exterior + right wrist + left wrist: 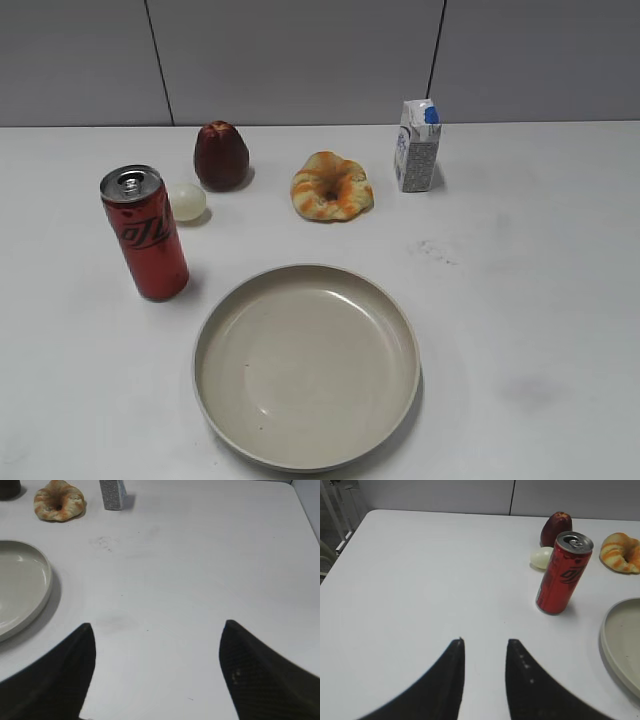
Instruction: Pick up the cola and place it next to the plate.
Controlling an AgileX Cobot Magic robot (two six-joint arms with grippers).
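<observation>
The cola [146, 234] is a tall red can with a silver top, upright on the white table left of the plate [306, 365]. The plate is a large cream dish at the front middle. In the left wrist view the cola [563, 573] stands ahead and to the right of my left gripper [485, 641], which is open with a narrow gap and empty, well short of the can. The plate's rim [610, 645] shows at the right edge there. My right gripper [157, 627] is wide open and empty over bare table, right of the plate [42, 587]. Neither gripper shows in the exterior view.
A dark red apple-like fruit [221, 155] and a pale egg-like ball [186, 201] sit behind the cola. A twisted orange bread [332, 186] and a small white milk carton [417, 146] stand at the back. A grey wall runs behind the table.
</observation>
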